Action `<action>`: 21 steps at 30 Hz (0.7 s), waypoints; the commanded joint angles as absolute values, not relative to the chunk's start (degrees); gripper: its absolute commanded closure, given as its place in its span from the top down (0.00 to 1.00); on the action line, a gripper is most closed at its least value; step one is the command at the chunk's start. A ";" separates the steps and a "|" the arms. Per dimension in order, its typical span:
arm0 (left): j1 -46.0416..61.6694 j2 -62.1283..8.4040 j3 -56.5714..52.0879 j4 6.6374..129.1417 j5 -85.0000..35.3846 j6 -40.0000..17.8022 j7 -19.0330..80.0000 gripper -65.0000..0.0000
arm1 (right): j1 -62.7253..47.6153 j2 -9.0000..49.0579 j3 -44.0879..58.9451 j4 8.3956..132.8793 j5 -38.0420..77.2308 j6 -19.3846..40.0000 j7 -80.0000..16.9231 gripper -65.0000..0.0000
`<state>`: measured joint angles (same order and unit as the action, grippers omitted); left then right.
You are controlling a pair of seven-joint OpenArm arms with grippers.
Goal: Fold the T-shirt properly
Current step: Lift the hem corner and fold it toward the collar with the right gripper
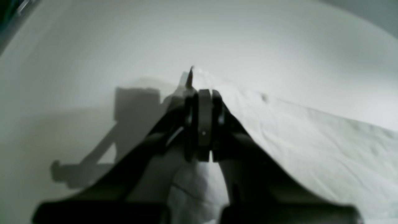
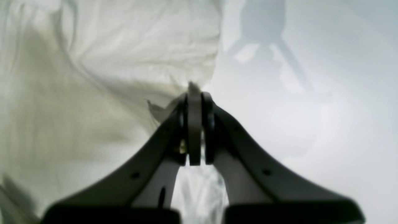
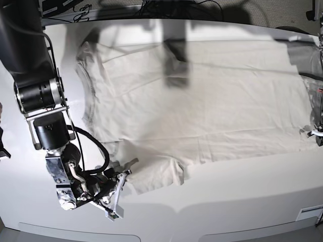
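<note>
Shirt spread nearly flat across table, collar at left, no fold made yet. Left gripper and right gripper each clenched on near shirt edge, one per end.

I see my left gripper mid-frame, jaws pinched on the shirt edge; cloth spreads lower right over the table.

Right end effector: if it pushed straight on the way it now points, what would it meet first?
The right end effector is shut on the T-shirt edge. Straight ahead, just past that pinched edge, lies the bare white tabletop, though depth is hard to judge here.
</note>
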<state>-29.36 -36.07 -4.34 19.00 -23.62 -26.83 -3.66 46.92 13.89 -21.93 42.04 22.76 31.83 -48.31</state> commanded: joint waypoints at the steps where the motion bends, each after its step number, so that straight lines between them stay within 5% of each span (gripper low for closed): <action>1: -30.63 -37.34 -4.36 20.18 -24.29 -27.79 -4.23 0.00 | 48.34 14.98 -21.69 45.04 24.34 32.14 -48.16 0.00; 13: -28.86 -38.52 -4.45 20.91 -26.06 -28.38 -1.54 0.00 | 30.79 27.16 -21.69 79.96 30.76 24.82 -52.80 0.00; 21: -22.11 -42.15 -4.47 28.58 -30.72 -31.53 -0.99 0.00 | 27.31 30.15 -17.43 85.82 33.41 23.11 -56.71 0.00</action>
